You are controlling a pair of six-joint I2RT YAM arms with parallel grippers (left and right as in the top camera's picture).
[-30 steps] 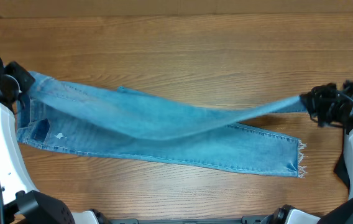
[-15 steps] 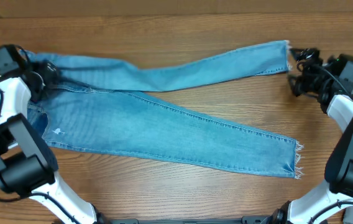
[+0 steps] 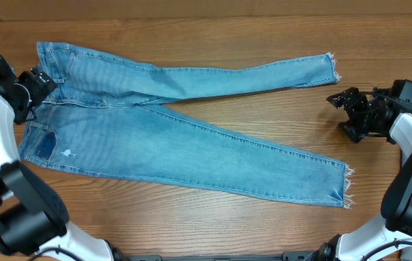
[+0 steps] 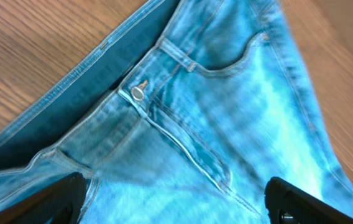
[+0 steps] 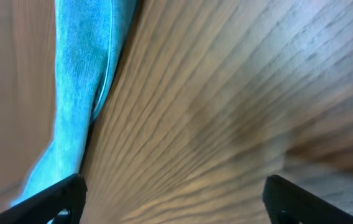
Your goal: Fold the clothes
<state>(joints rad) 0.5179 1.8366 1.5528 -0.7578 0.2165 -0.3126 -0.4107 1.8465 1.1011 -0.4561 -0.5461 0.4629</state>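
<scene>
- The jeans (image 3: 177, 145) lay flat on the table (image 3: 213, 43), legs splayed apart, with no fold yet made
- The left gripper (image 3: 38, 81) and the right gripper (image 3: 342, 114) both stood wide open, holding nothing

A wooden table (image 3: 213, 29) of warm brown fills the view, its grain running lengthwise from side to side under soft, even light.
</scene>
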